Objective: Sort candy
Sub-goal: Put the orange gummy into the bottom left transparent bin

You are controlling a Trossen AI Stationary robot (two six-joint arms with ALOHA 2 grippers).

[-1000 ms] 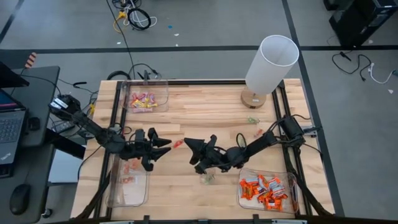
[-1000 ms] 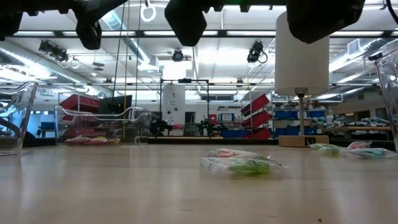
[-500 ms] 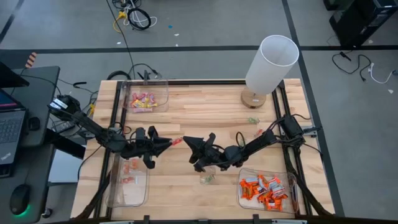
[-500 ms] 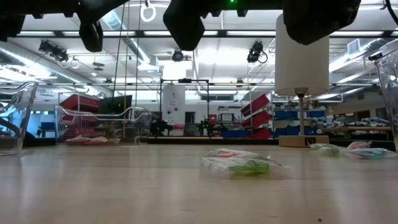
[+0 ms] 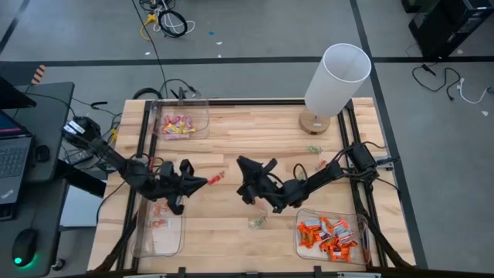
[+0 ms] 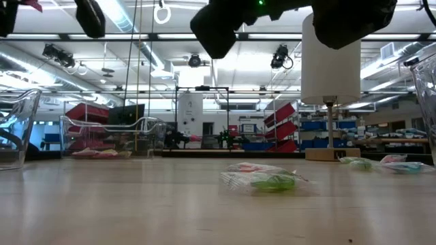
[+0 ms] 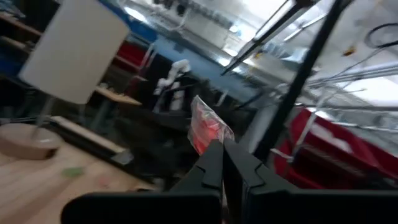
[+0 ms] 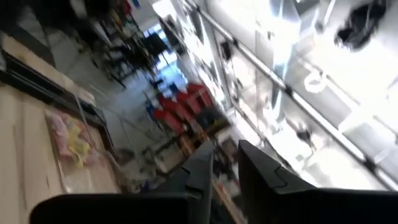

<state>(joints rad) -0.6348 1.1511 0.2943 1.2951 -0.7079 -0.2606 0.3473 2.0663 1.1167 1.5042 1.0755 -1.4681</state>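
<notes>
The candy (image 7: 208, 127) in play is an orange-red wrapped sweet, pinched by one crimped end between the shut fingers of the left gripper (image 5: 202, 182), which hangs in the air over the middle of the table, at about 9 o'clock from the right gripper (image 5: 245, 176). I judge it very light, with a crinkly, slick wrapper that flexes: the flat twisted end is the place to take it, as here, since the body could squirt out of a squeeze. Other sweets lie around: a green one (image 6: 267, 180) on the wood at 6 o'clock of the right gripper, two more near the lamp (image 5: 333, 78), pink-yellow ones in the bin (image 5: 202, 117) at 11 o'clock, orange ones in the bin (image 5: 301, 245) at 5 o'clock.

A second ago the left fingers stood wide and the sweet sat at the right gripper's tip; now the left has closed on it and the right fingers have parted slightly and swung away, empty. The handover looks done.
</notes>
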